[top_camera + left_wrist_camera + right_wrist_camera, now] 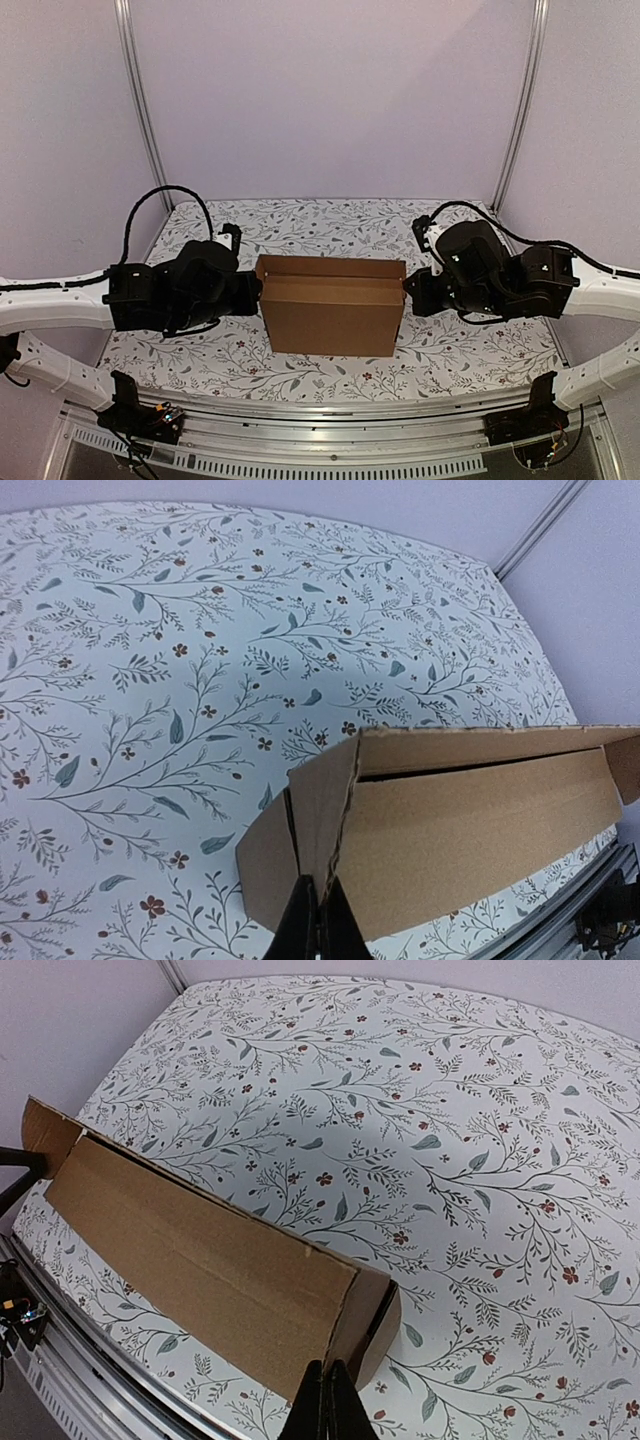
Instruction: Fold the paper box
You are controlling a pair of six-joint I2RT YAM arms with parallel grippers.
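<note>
The paper box [332, 305] is plain brown cardboard and lies lengthwise across the middle of the floral table, its lid flap folded over the top. My left gripper [258, 290] is shut, its tips touching the box's left end. In the left wrist view the black fingers [305, 930] sit together against the corner edge of the box [470, 830], beside a rounded side flap [265, 865]. My right gripper [405, 292] is also shut. Its tips [327, 1385] rest on the right end corner of the box [190, 1260]. Neither gripper has cardboard visibly between its fingers.
The floral tablecloth [330, 225] spreads behind and in front of the box. A metal rail [320, 410] runs along the near table edge, close to the box's front side. Upright frame posts [140, 100] [522, 100] stand at the back corners against lilac walls.
</note>
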